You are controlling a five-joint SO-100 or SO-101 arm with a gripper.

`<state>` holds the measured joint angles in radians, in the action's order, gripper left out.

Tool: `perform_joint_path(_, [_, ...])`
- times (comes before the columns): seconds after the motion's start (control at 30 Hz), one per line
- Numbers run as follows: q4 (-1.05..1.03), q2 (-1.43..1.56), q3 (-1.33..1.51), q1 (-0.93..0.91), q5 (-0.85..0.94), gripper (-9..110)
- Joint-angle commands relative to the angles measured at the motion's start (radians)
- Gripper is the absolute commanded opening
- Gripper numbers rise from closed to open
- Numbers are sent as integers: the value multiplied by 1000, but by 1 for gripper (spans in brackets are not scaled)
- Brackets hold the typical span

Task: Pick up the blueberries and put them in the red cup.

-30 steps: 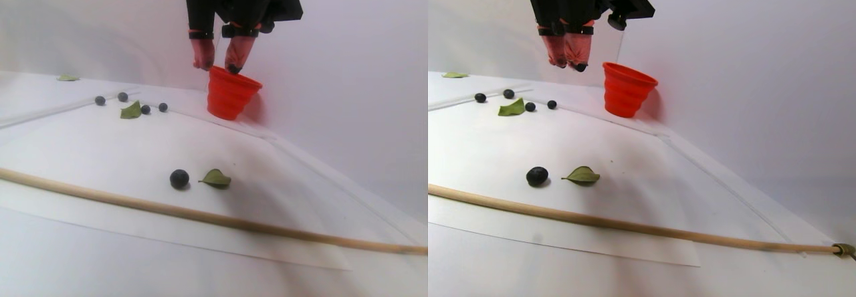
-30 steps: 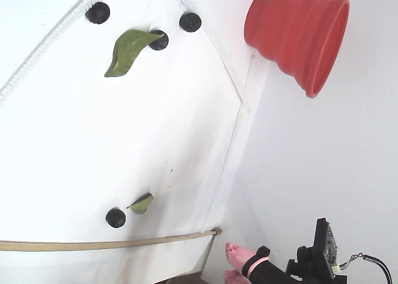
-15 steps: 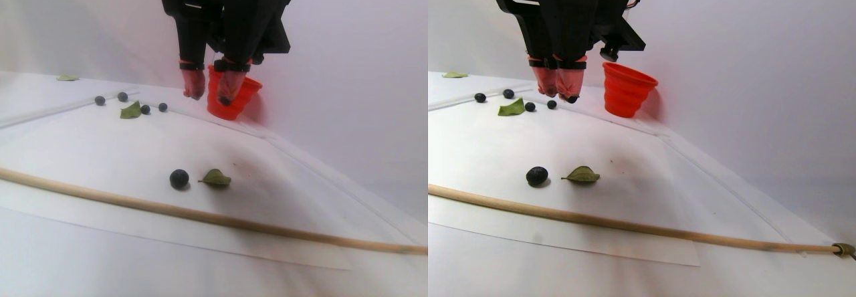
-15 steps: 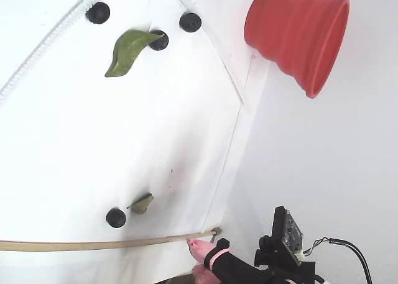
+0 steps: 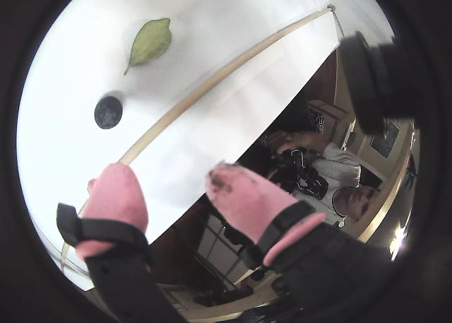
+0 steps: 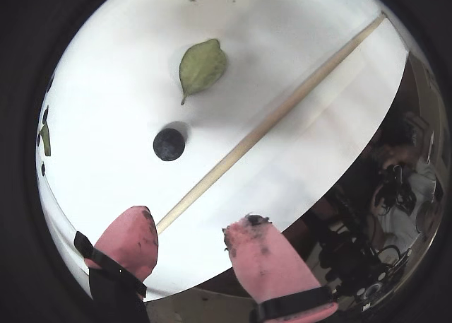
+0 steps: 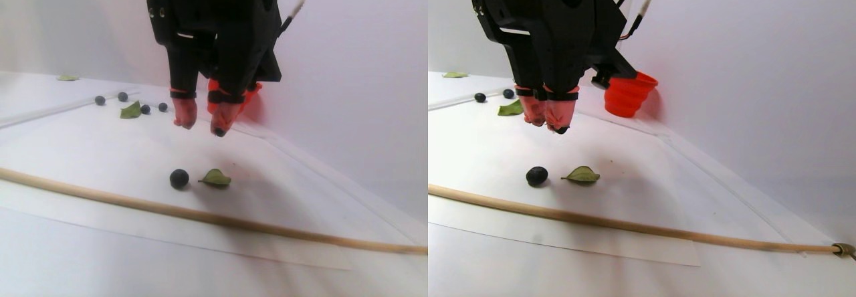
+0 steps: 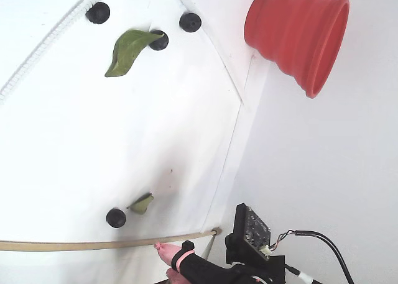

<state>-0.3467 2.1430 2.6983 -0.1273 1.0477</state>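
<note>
Currently the nearest of the blueberries point(image 6: 169, 144) sits alone on the white sheet near the table's front edge, just beside a green leaf point(image 6: 201, 66) and just short of the wooden stick point(image 7: 200, 217) that runs along that edge. Three or four more berries point(image 8: 97, 12) are clustered toward the far edge of the sheet around a second leaf point(image 8: 128, 50), one of them touching it. Red cup point(image 8: 298, 36) stands at the far corner by the wall, off the sheet, well apart from the lone berry; its inside isn't visible, so can't tell how many are already in. Tool point(image 6: 191, 240) hangs above the sheet between cup and lone berry, pink fingertips point(image 6: 134, 238) spread apart, nothing between them in either wrist view. Dark smudges on the fingertip pads, no berry. Judgement: this reads as an approach to the lone berry, grasp not started; at least four or five berries are left on the table, so the task is far from done. Obstacles: the leaf lies close on one side of the berry and the stick close on another, so a wide descent could catch either; the berry is round and will likely roll if nudged. A third leaf point(image 7: 67, 77) lies off at the far left in the stereo view, out of the way.
</note>
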Motion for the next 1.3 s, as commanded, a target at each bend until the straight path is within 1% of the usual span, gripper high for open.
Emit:
perform_joint_path(0.0, [18,-15,-52,-3,15,19])
perform_joint_path(1.27, [187,-368,-170,66,129,19])
